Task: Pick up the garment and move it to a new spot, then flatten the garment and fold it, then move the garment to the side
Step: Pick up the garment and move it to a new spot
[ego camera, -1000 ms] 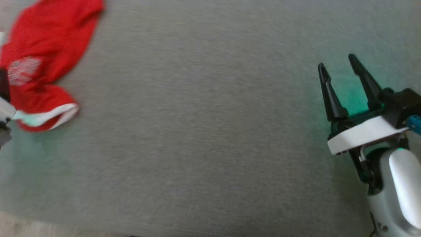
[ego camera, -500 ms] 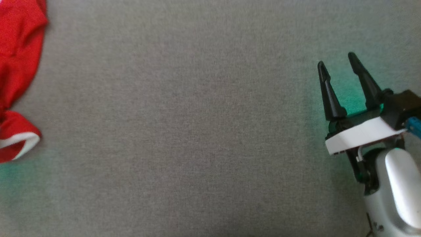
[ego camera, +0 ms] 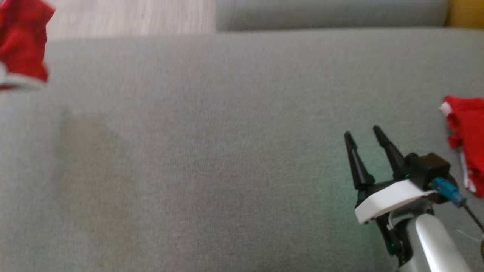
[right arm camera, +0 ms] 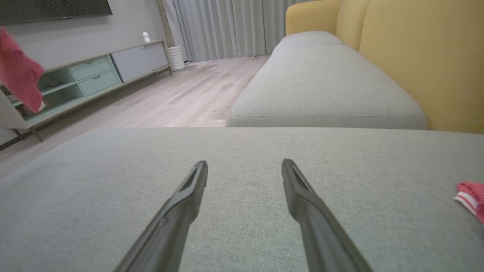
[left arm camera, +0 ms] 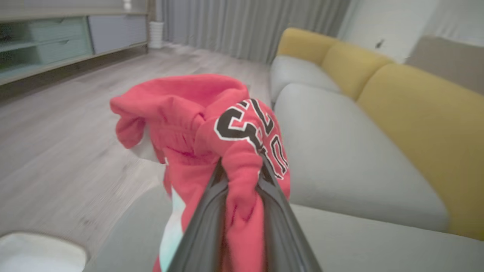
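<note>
My left gripper (left arm camera: 242,166), open a second ago, now clamps the red garment (left arm camera: 181,109) clear of the grey cushion (ego camera: 211,151), left side, so pick-up looks done; my right gripper (ego camera: 362,131) waits open over that cushion.

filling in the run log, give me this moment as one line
step: pickup | left gripper: shut on red garment, raised | right gripper: open, empty, over grey cushion

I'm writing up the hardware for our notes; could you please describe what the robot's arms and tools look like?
The right tool has two long, black, tapered fingers on a white plate, with a blue connector, a thin dark cable and a silvery-white forearm. The left tool shows matching dark fingers.
</note>
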Available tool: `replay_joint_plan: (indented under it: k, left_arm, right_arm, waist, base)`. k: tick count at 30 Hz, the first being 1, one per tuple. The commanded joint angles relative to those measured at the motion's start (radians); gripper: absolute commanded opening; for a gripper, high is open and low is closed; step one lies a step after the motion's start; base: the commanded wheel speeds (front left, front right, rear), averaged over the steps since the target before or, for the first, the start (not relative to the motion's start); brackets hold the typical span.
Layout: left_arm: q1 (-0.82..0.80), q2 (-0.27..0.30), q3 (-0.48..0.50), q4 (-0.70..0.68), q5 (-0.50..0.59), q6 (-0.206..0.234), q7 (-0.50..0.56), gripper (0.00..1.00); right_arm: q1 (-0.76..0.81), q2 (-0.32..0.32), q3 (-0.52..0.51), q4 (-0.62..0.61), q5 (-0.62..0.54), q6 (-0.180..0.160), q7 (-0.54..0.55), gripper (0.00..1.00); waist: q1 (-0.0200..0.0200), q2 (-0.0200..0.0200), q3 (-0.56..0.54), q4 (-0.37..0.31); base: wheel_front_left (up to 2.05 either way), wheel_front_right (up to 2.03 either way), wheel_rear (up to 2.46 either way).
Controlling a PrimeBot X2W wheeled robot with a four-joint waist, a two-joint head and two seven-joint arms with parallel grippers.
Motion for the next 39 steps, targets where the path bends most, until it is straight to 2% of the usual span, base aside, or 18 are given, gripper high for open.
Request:
replay_joint_plan:
  k: [1, 7, 13, 15, 20, 26, 29, 30, 31, 32, 34, 39]
  left_arm:
    - [-0.073, 0.034, 0.027, -0.052, 0.004, -0.009, 0.005, 0.00]
    - [-0.166, -0.084, -0.087, -0.157, -0.009, -0.039, 0.039, 0.00]
    - [-0.171, -0.184, -0.206, -0.178, -0.016, -0.073, 0.067, 0.00]
    - [-0.144, -0.212, -0.255, -0.149, 0.000, -0.084, 0.059, 0.00]
    - [-0.054, -0.262, -0.325, -0.033, 0.049, -0.097, -0.029, 0.00]
    - [0.088, -0.336, -0.394, 0.181, 0.084, -0.100, -0.152, 0.00]
    - [0.118, -0.363, -0.402, 0.235, 0.086, -0.099, -0.198, 0.00]
    - [0.127, -0.374, -0.407, 0.257, 0.091, -0.100, -0.219, 0.23]
    - [0.132, -0.384, -0.407, 0.274, 0.093, -0.100, -0.244, 0.94]
    - [0.137, -0.393, -0.405, 0.288, 0.096, -0.098, -0.269, 1.00]
    - [0.141, -0.406, -0.392, 0.303, 0.097, -0.096, -0.327, 1.00]
    - [0.182, -0.425, -0.326, 0.251, 0.079, -0.132, -0.546, 1.00]
  right_arm:
    - [-0.019, 0.003, 0.026, -0.029, 0.007, 0.007, -0.009, 1.00]
    - [-0.023, 0.007, 0.058, -0.028, 0.013, 0.007, 0.002, 1.00]
    - [-0.069, 0.010, 0.098, -0.031, 0.018, 0.007, 0.002, 1.00]
    - [-0.095, 0.017, 0.115, -0.028, 0.024, 0.007, -0.004, 1.00]
    - [-0.122, 0.024, 0.128, -0.010, 0.032, 0.007, -0.020, 1.00]
    - [-0.134, 0.026, 0.127, 0.009, 0.032, 0.007, -0.035, 1.00]
    - [-0.134, 0.027, 0.118, 0.013, 0.028, 0.007, -0.039, 1.00]
    - [-0.132, 0.027, 0.112, 0.014, 0.027, 0.007, -0.041, 1.00]
    - [-0.129, 0.028, 0.108, 0.015, 0.027, 0.007, -0.043, 1.00]
    - [-0.125, 0.028, 0.105, 0.017, 0.027, 0.007, -0.043, 1.00]
    - [-0.117, 0.028, 0.103, 0.020, 0.027, 0.007, -0.042, 1.00]
    - [-0.087, 0.030, 0.082, 0.015, 0.020, 0.007, -0.038, 1.00]
  waist:
    - [0.0004, -0.0001, -0.077, -0.037]
    - [0.0004, -0.0001, -0.090, -0.111]
    - [0.0004, -0.0001, -0.052, -0.206]
    - [0.0004, -0.0001, -0.024, -0.252]
    - [0.0004, -0.0001, 0.011, -0.308]
    - [0.0004, -0.0001, 0.027, -0.332]
    - [0.0004, -0.0001, 0.026, -0.329]
    - [0.0004, -0.0001, 0.024, -0.324]
    - [0.0004, -0.0001, 0.021, -0.318]
    - [0.0004, -0.0001, 0.018, -0.311]
    - [0.0004, -0.0001, 0.008, -0.295]
    - [0.0004, -0.0001, -0.028, -0.241]
  base:
    - [0.00, 0.00, 0.00]
    - [0.00, 0.00, 0.00]
    - [0.00, 0.00, 0.00]
    - [0.00, 0.00, 0.00]
    - [0.00, 0.00, 0.00]
    - [0.00, 0.00, 0.00]
    - [0.00, 0.00, 0.00]
    - [0.00, 0.00, 0.00]
    - [0.00, 0.00, 0.00]
    - [0.00, 0.00, 0.00]
    - [0.00, 0.00, 0.00]
    - [0.00, 0.00, 0.00]
